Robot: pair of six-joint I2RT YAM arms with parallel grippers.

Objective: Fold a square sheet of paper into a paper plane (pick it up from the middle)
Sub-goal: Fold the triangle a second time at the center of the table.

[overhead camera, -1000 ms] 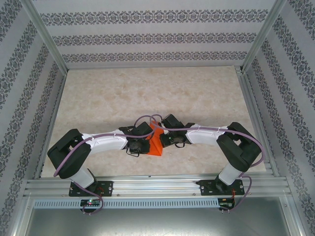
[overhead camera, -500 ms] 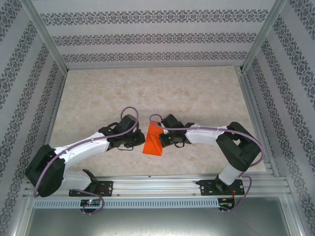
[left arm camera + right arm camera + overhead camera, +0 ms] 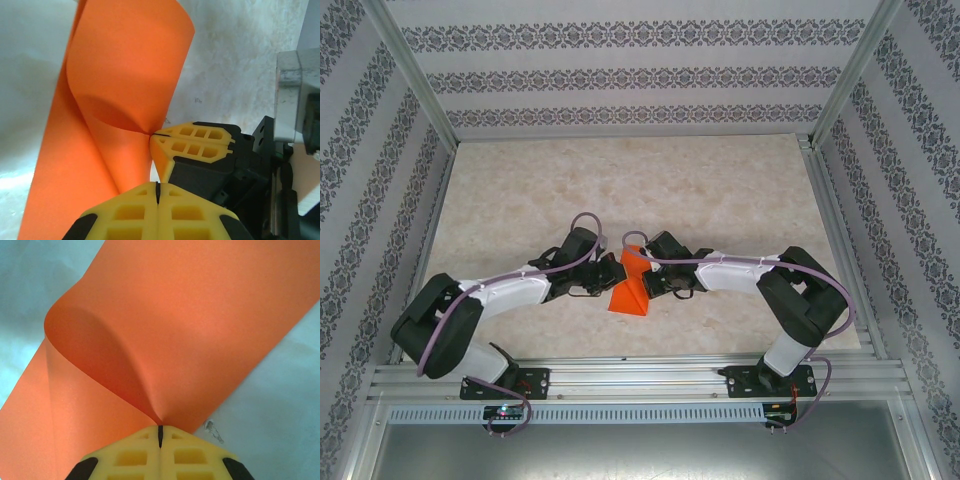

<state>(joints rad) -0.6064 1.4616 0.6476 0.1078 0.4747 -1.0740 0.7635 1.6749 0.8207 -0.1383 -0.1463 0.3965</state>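
The square sheet of paper point(image 3: 628, 292) is bright orange-red and lies near the table's front middle, bent over itself in a soft curl rather than a dart shape. In the right wrist view the sheet point(image 3: 200, 315) narrows into my right gripper point(image 3: 160, 429), which is shut on it. From the left wrist view that right gripper point(image 3: 151, 135) pinches the curl of the sheet point(image 3: 125, 75) from the right. My left gripper point(image 3: 157, 186) is shut, its tips beside the paper's near edge with no paper seen in the slit. From above, the left gripper point(image 3: 608, 281) and right gripper point(image 3: 642, 282) face each other across the sheet.
The beige marbled tabletop point(image 3: 640, 190) stretches behind the grippers to patterned walls. An aluminium rail point(image 3: 640, 375) runs along the near edge, with frame posts at the sides. Both forearms lie low over the table's front strip.
The left arm drew back to the left, then came in to the paper's left side again and its jaws closed. The right gripper kept its hold in place.
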